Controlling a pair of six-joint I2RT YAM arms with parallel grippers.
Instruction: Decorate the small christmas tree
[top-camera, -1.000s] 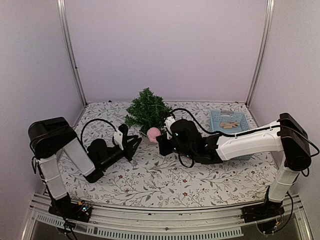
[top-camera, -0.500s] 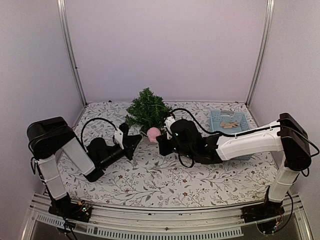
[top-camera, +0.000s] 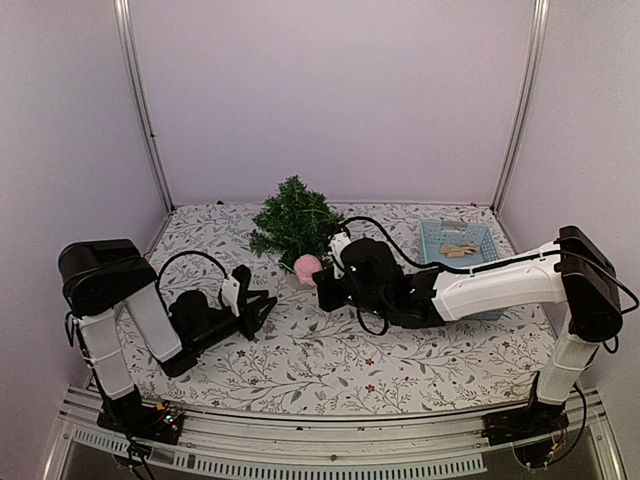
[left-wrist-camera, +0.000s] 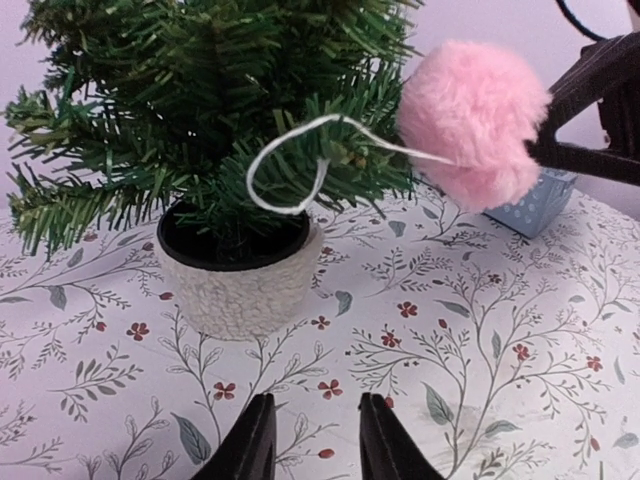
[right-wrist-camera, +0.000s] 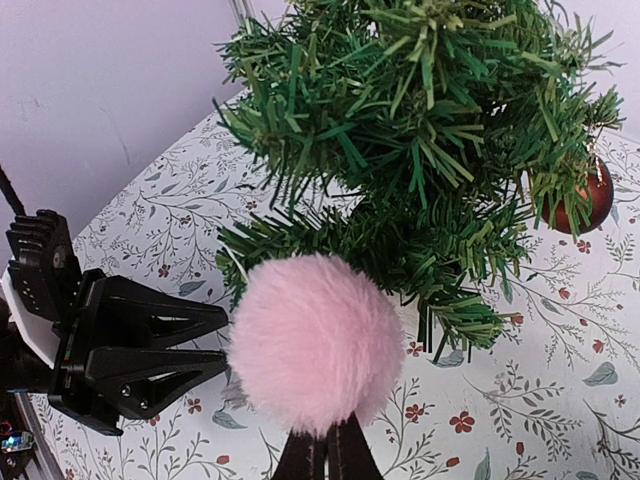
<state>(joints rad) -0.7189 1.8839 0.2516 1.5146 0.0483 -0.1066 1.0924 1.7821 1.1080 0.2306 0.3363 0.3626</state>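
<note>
Pompom (right-wrist-camera: 315, 340) sits clamped in the closed right pincer (right-wrist-camera: 322, 452) just beside the tree's (top-camera: 295, 220) low branches. Left pincer (left-wrist-camera: 317, 425), slightly parted, empty, hovers near the tree, which stands far back on the worktop (top-camera: 330, 370).

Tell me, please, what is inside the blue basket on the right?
A few tan pieces lie in the basket; what they are is too small to tell. The right arm covers its near part, so anything there is hidden.
</note>
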